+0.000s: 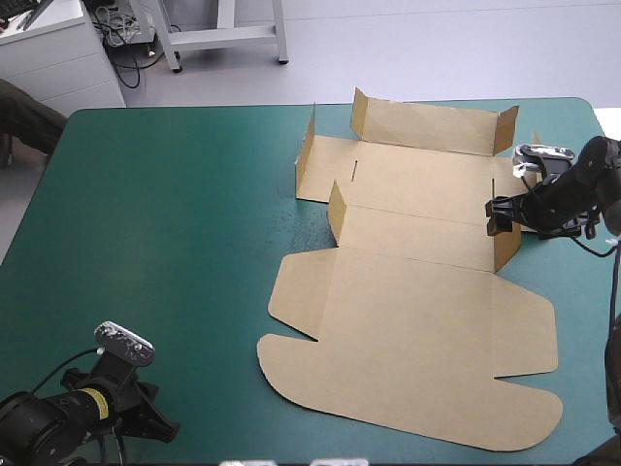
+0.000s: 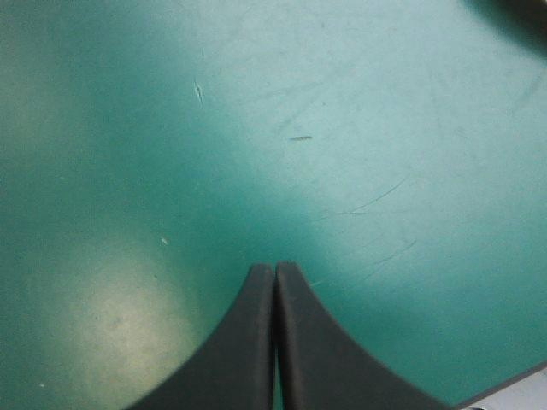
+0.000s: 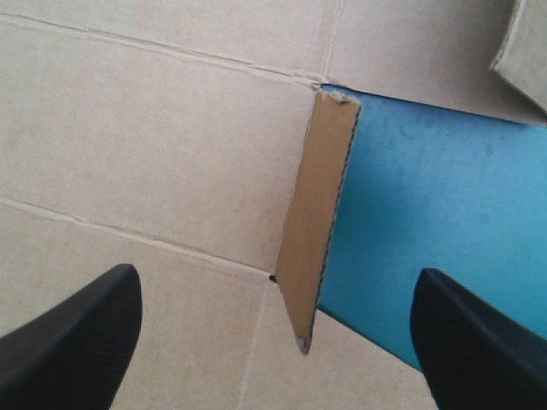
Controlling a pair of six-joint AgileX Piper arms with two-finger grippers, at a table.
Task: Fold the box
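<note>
So the right gripper point(image 3: 275, 278) is spread wide with an upright side flap point(image 3: 320, 213) of the box point(image 1: 408, 320) between its fingers, while the left gripper point(image 2: 274, 269) sits pinched together, well away.

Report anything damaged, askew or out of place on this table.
Nothing stands out. The brown cut board box lies mostly flat and intact, a few flaps raised; one upright flap shows between the fingers of the open right gripper. The teal-green cover shows only fine scratches ahead of the shut left gripper.
</note>
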